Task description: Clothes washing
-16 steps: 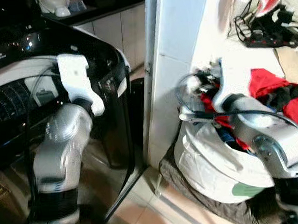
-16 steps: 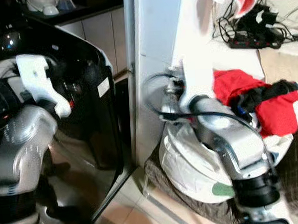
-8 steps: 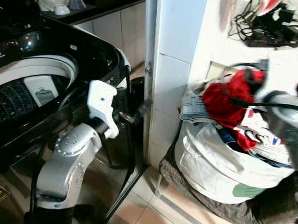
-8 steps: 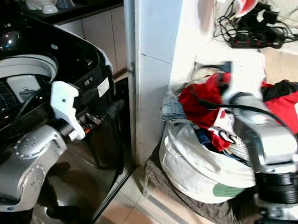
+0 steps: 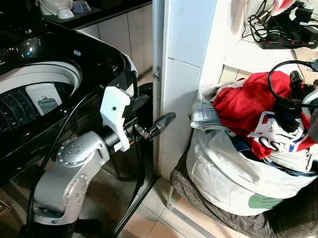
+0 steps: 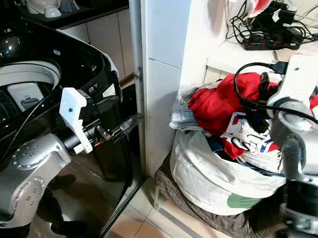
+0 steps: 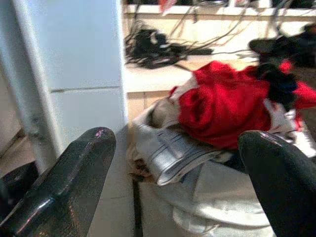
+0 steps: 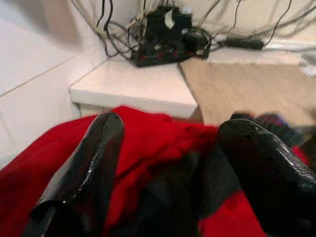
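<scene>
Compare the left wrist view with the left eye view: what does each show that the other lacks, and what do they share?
Left wrist view alone: the left gripper's two black fingers spread open, seen close up.

Left eye view alone: the open washing machine with its drum, the silver left arm, and the white laundry basket.

Both: the red garment heaped on the laundry, the striped cloth below it, the white tiled pillar, and tangled cables on the ledge.
</scene>
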